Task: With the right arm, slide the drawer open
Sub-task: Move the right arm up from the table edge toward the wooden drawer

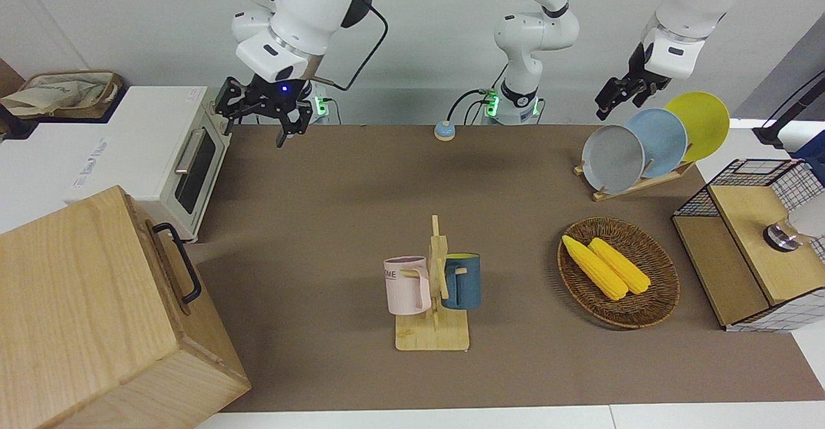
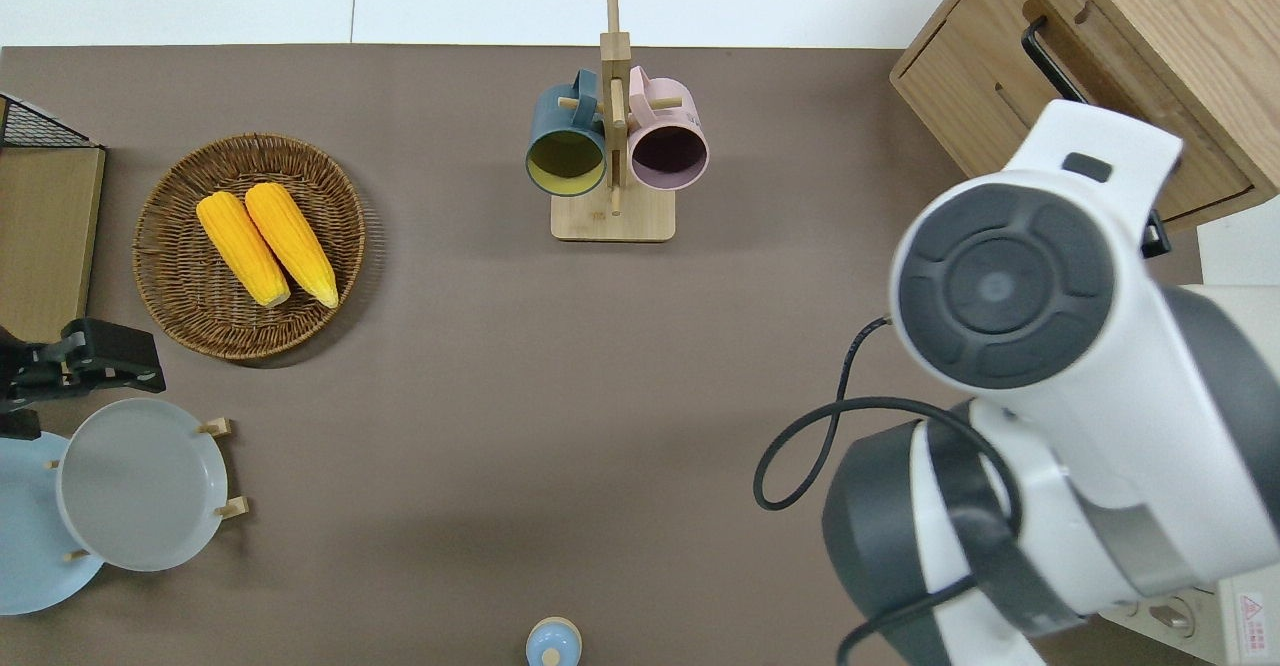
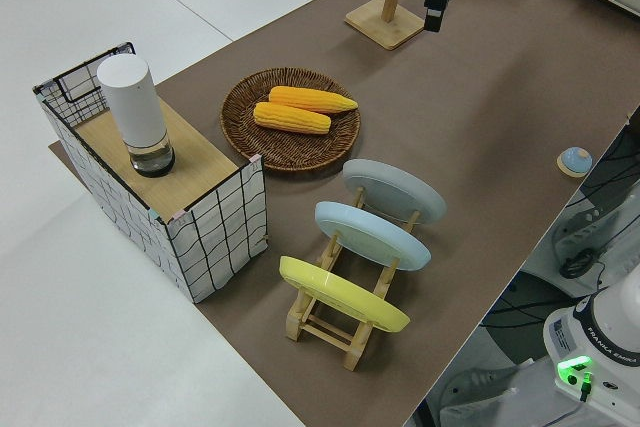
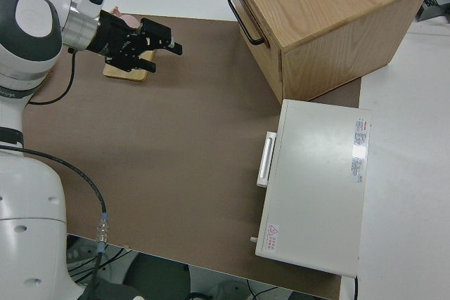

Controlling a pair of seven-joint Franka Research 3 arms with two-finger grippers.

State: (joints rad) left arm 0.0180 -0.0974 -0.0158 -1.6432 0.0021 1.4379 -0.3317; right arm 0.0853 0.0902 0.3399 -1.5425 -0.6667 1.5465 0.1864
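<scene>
**Wood drawer, bar-handle pull**

Light wood, black metal bar: I read the drawer (image 4: pixel 254 33) as shut in its cabinet (image 1: pixel 84 306) at the right arm's end of the table, beside the toaster oven (image 4: pixel 316 184). My right gripper (image 4: pixel 163 46) hangs over bare mat with its fingers apart, holding nothing. I judge the handle (image 1: pixel 179 263) rigid and smooth; I would grasp mid-bar and pull straight. The left arm is parked.

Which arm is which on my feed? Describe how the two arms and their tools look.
Both arms are glossy white with dark grey joint caps. The right arm carries a black two-finger tool with a blue light at its wrist and a black cable looping alongside. The left arm ends in a black tool showing no light.
</scene>
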